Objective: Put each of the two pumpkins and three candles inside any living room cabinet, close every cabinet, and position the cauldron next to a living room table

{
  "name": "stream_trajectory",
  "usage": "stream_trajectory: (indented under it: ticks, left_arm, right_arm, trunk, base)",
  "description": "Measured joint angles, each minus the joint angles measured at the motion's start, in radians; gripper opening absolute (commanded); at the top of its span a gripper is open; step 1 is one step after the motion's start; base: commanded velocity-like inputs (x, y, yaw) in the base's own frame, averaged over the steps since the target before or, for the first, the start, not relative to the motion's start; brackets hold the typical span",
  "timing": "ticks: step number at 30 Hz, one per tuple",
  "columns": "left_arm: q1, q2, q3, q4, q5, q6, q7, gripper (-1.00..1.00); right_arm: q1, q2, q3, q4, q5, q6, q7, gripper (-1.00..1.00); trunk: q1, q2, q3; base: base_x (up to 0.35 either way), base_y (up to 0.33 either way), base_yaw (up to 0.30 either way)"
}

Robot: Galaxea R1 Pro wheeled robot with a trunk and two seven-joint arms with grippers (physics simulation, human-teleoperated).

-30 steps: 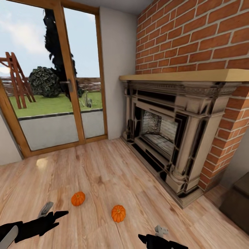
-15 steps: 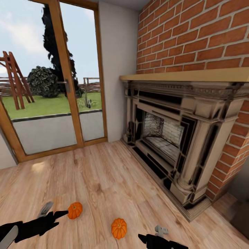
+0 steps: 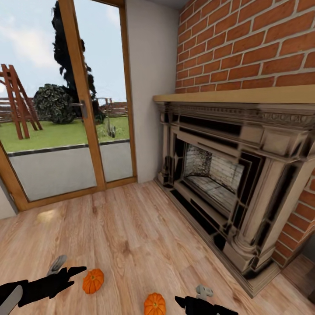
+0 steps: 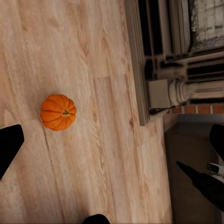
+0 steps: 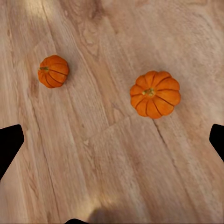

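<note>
Two small orange ribbed pumpkins lie on the wood floor close in front of me. One pumpkin (image 3: 93,281) (image 5: 53,71) lies just right of my left gripper (image 3: 70,271), apart from it. The other pumpkin (image 3: 155,304) (image 4: 58,112) (image 5: 155,94) sits left of my right gripper (image 3: 192,301). In the wrist views, the left gripper (image 4: 114,144) and the right gripper (image 5: 112,140) each stand open, fingers wide apart with nothing between them. The candles, the cauldron and the table are out of view.
A stone fireplace (image 3: 218,175) set in a brick wall (image 3: 253,43) runs along the right. A wood-framed glass door (image 3: 83,109) to the garden stands ahead on the left. A dark brown surface (image 4: 186,154) lies past the fireplace's end.
The whole view has advanced toward the pumpkins, which now sit lower and nearer in the head view. Both arms hold the same pose.
</note>
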Motion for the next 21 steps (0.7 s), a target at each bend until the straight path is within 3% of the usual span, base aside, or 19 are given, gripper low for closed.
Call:
stream_trajectory:
  ticks: [6, 10, 12, 14, 18, 21]
  left_arm:
    - [0.0, 0.001, 0.0, 0.0, 0.0, 0.0, 0.0, 1.0]
    - [0.0, 0.001, -0.001, 0.0, 0.0, 0.0, -0.001, 1.0]
    - [0.0, 0.001, 0.0, 0.0, 0.0, 0.0, -0.002, 1.0]
    - [0.0, 0.001, -0.001, 0.0, 0.0, 0.0, -0.002, 1.0]
    - [0.0, 0.0, -0.001, 0.0, 0.0, 0.0, -0.002, 1.0]
    - [0.0, -0.001, -0.001, 0.0, 0.0, 0.0, -0.002, 1.0]
  right_arm:
    - [0.0, 0.001, 0.0, 0.01, -0.005, 0.001, -0.034, 1.0]
    - [0.0, 0.003, 0.0, 0.003, -0.009, -0.004, -0.207, 1.0]
    - [0.0, 0.01, -0.003, 0.0, -0.008, -0.034, -0.322, 1.0]
    - [0.0, 0.019, -0.002, -0.001, -0.007, -0.064, -0.392, 1.0]
    - [0.0, 0.03, -0.002, -0.004, -0.008, -0.08, -0.413, 1.0]
    - [0.0, 0.032, -0.002, -0.013, -0.009, -0.08, -0.348, 1.0]
  trunk:
    - [0.0, 0.0, 0.0]
    - [0.0, 0.0, 0.0]
    - [0.0, 0.0, 0.0]
    - [0.0, 0.0, 0.0]
    - [0.0, 0.0, 0.0]
    - [0.0, 0.0, 0.0]
  base:
    - [0.015, 0.163, 0.0]
    - [0.002, 0.049, 0.0]
    - [0.001, 0.014, 0.0]
    - [0.0, 0.006, 0.0]
    - [0.0, 0.002, 0.0]
    - [0.007, 0.019, 0.0]
